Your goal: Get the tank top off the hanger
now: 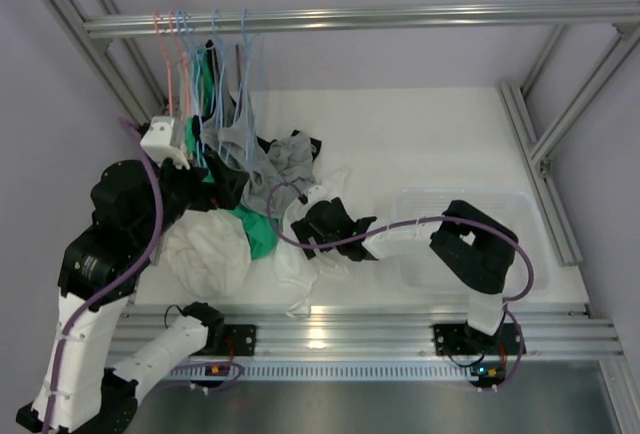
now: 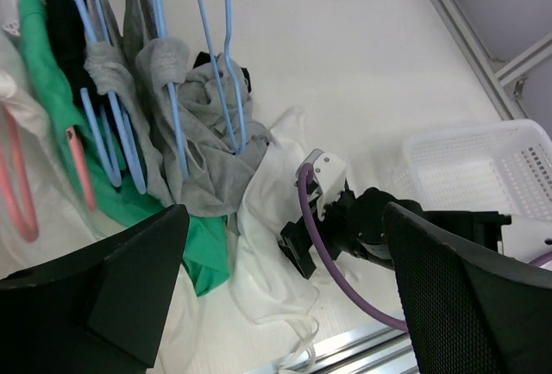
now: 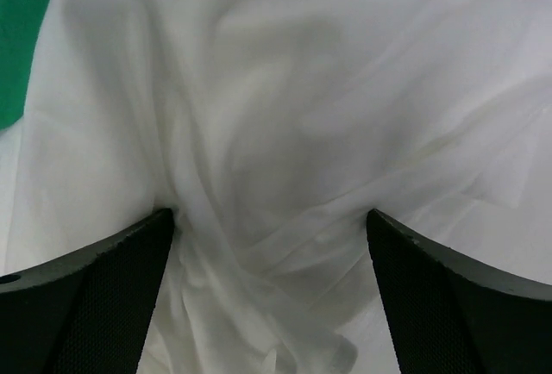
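Right wrist: tank top (image 3: 285, 90) bunched between parted right hand (image 3: 269, 215).

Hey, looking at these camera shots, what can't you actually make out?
Right wrist view: white cloth fills most of the frame, hiding most of the table.
Left wrist view: blue hangers lose their hooks at the top edge.
Top view: hanging clothes overlap, so garments can't be separated; right arm covers part of the basket.
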